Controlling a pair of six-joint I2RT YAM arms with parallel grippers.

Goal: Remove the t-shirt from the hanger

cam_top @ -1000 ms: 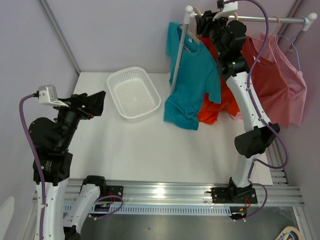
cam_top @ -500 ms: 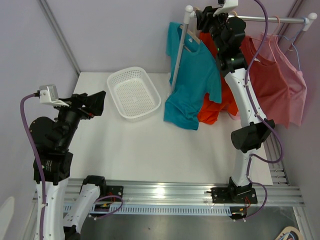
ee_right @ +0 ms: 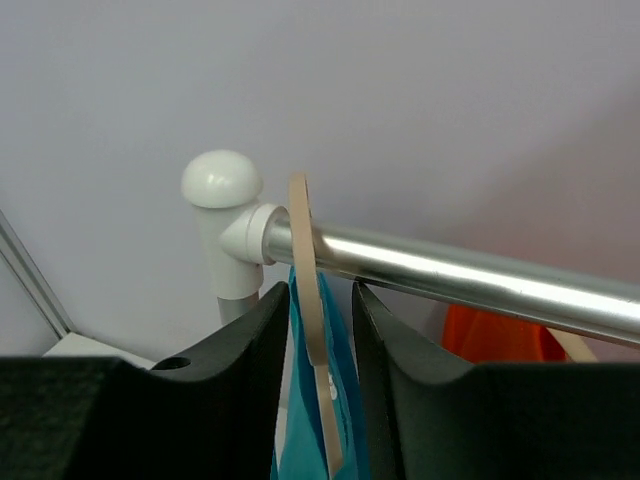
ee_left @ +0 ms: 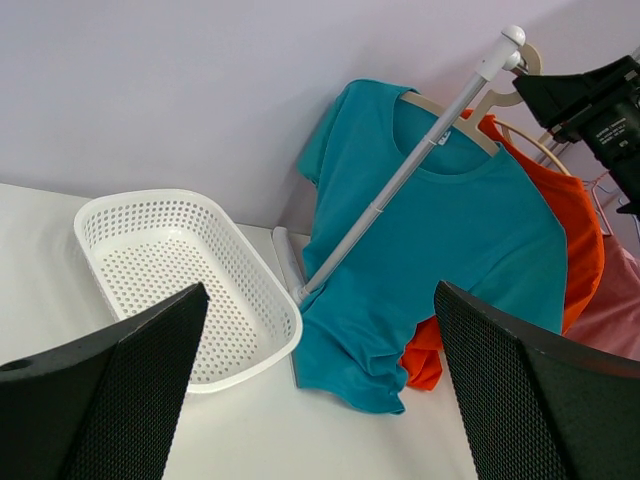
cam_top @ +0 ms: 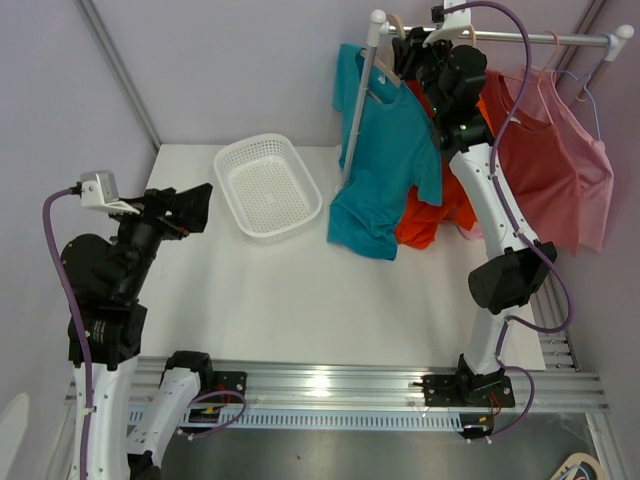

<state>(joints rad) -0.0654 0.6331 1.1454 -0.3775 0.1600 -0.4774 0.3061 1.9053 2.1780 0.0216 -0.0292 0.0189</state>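
Lilac wall (cam_top: 250, 60), white table (cam_top: 300, 290) | teal t-shirt (cam_top: 385, 170) on wooden hanger (ee_right: 305, 260) at the end of the rail (ee_right: 450, 275) | right gripper (ee_right: 320, 300) straddles hanger hook, not pinching | left gripper (ee_left: 318, 300) spread wide, empty | risk: thin hook may twist aside between closing jaws, so the grip misses.

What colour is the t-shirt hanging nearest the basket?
The t-shirt is teal; the left wrist view shows it best.
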